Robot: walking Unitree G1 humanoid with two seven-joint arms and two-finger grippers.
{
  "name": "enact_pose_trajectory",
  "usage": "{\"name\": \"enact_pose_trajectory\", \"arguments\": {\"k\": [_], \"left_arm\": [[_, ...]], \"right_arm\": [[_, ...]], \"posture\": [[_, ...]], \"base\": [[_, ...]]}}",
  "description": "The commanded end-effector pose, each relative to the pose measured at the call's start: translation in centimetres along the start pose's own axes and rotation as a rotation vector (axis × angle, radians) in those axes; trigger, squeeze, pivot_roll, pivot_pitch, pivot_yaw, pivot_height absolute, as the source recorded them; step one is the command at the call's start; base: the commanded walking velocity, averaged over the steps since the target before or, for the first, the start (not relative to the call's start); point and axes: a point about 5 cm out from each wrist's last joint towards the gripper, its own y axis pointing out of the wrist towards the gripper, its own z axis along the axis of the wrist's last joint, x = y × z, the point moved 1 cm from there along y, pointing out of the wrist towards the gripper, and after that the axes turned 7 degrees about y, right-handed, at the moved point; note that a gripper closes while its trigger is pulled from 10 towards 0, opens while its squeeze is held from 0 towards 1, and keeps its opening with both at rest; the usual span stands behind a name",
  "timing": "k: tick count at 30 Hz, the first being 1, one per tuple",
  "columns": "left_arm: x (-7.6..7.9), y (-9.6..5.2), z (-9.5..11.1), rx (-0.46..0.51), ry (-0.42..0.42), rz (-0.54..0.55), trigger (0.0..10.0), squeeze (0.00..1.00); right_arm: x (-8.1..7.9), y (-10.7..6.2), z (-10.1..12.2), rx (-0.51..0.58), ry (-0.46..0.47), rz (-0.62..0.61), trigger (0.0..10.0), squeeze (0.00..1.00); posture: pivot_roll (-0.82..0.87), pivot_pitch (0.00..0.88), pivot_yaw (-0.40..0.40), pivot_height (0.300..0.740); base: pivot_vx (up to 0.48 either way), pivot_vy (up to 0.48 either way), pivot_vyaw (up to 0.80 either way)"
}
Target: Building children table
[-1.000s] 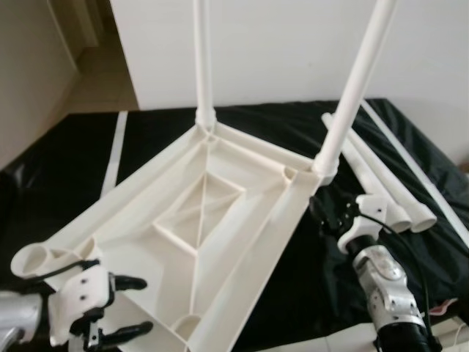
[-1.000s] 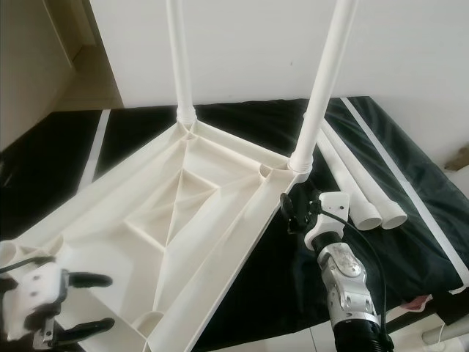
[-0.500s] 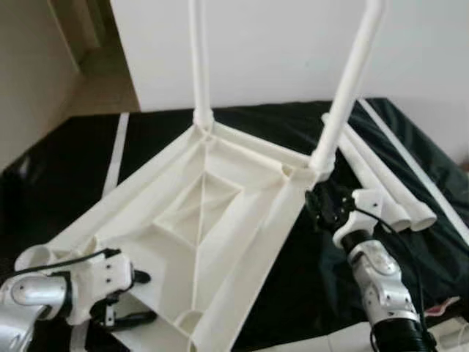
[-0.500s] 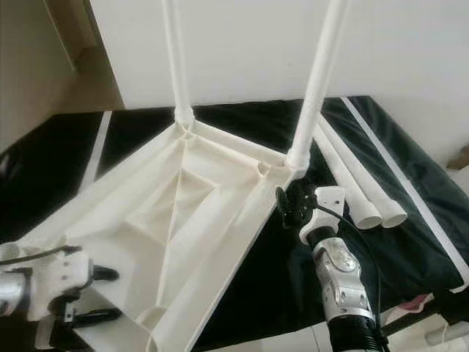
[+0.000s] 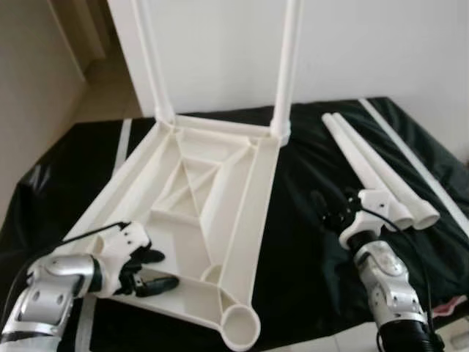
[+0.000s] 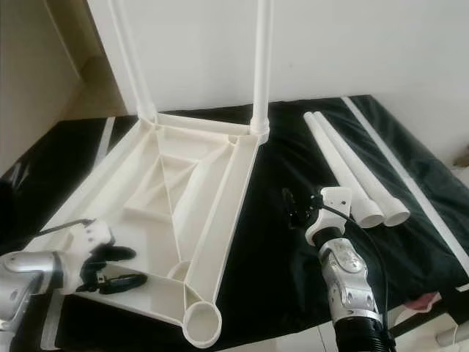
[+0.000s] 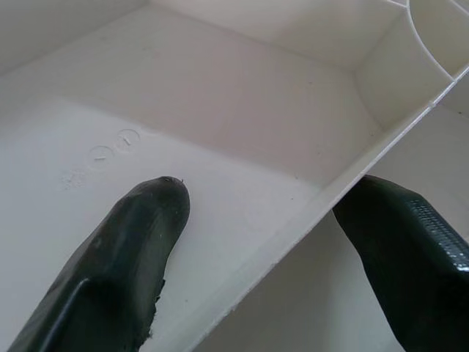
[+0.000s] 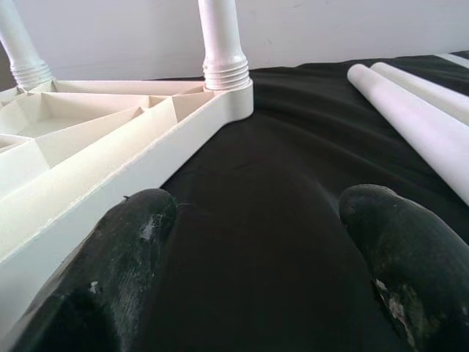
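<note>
A white plastic tabletop [image 5: 198, 191] lies upside down on a black cloth. Two white legs stand screwed into its far corners, one on the left [image 5: 150, 66] and one on the right [image 5: 287, 66]. The near corner socket [image 5: 240, 326] is empty. Two loose legs [image 5: 370, 165] lie side by side on the cloth to the right. My left gripper [image 5: 155, 270] is open and straddles a rib just inside the tabletop's near rim, one finger on each side. Beside the tabletop's right edge my right gripper [image 6: 293, 207] hovers open above the cloth, holding nothing.
The black cloth [image 5: 308, 257] covers a table, with a white strip [image 5: 421, 165] along its right side. A white wall [image 5: 366, 44] stands close behind the tabletop. A tiled passage [image 5: 110, 81] opens at the far left. A pink scrap [image 5: 448, 308] lies at the near right.
The tabletop has swung round and settled flatter; its legged corner has moved left, away from my right gripper. My left gripper has slid onto a rib just inside the near rim.
</note>
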Motion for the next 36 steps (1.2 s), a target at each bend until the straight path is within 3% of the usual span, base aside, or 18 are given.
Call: {"name": "enact_pose_trajectory", "arguments": {"k": [1,3,6,8,13,14,17,18,21,24,29,36], "left_arm": [[-0.2,1.7,-1.7,-0.095,-0.086,0.325,10.0,0.00],[-0.2,1.7,-1.7,-0.095,-0.086,0.325,10.0,0.00],[2.6,3.3,-0.7,-0.060,-0.043,0.172,10.0,0.00],[3.3,3.8,-0.5,-0.062,-0.036,0.145,10.0,0.00],[3.5,4.9,0.6,-0.033,-0.063,0.160,10.0,0.00],[3.7,5.5,1.6,-0.001,-0.047,0.156,10.0,0.00],[3.7,5.5,1.6,-0.001,-0.047,0.156,10.0,0.00],[4.7,6.4,3.3,0.073,-0.004,0.125,10.0,0.00],[5.5,7.2,4.6,0.126,0.016,0.104,10.0,0.00],[5.7,7.4,5.0,0.141,0.016,0.101,10.0,0.00],[6.3,8.5,8.9,0.325,0.075,0.068,10.0,0.00],[6.6,8.7,10.1,0.376,0.119,0.032,10.0,0.00]], "right_arm": [[-0.1,0.1,0.1,-0.001,0.010,-0.001,10.0,0.00],[-0.1,0.1,0.1,-0.001,0.010,-0.001,10.0,0.00],[-0.2,0.4,0.1,0.001,0.012,0.001,10.0,0.00],[-0.2,0.4,0.1,0.002,0.013,0.002,10.0,0.00],[-0.2,0.5,0.1,0.004,0.016,-0.002,10.0,0.00],[-0.4,0.5,0.0,0.004,0.019,0.000,10.0,0.00],[-0.4,0.5,0.0,0.004,0.019,0.000,10.0,0.00],[-0.5,0.6,0.1,0.009,0.017,0.000,10.0,0.00],[-0.5,0.6,0.2,0.019,0.010,-0.007,10.0,0.00],[-0.5,0.7,0.3,0.024,0.010,-0.012,10.0,0.00],[0.1,0.9,1.6,0.094,-0.010,-0.079,10.0,0.00],[1.2,1.0,2.8,0.137,-0.021,-0.155,10.0,0.00]], "posture": [[0.06,0.029,-0.023,0.740],[0.06,0.029,-0.023,0.740],[0.05,0.025,-0.020,0.740],[0.05,0.023,-0.016,0.740],[0.05,0.019,-0.015,0.740],[0.05,0.014,-0.013,0.740],[0.05,0.014,-0.013,0.740],[0.05,0.012,-0.011,0.740],[0.05,0.009,-0.008,0.740],[0.05,0.009,-0.008,0.740],[0.03,0.000,0.003,0.740],[0.02,0.000,0.005,0.740]], "base": [[0.000,0.000,0.00],[0.000,0.000,0.00],[0.000,0.000,0.00],[0.000,0.000,0.00],[0.000,0.000,0.00],[0.000,0.000,0.00],[0.000,0.000,0.00],[0.000,0.000,0.00],[0.000,0.000,0.00],[0.000,0.000,0.00],[0.000,0.000,0.00],[0.000,0.000,0.00]]}}
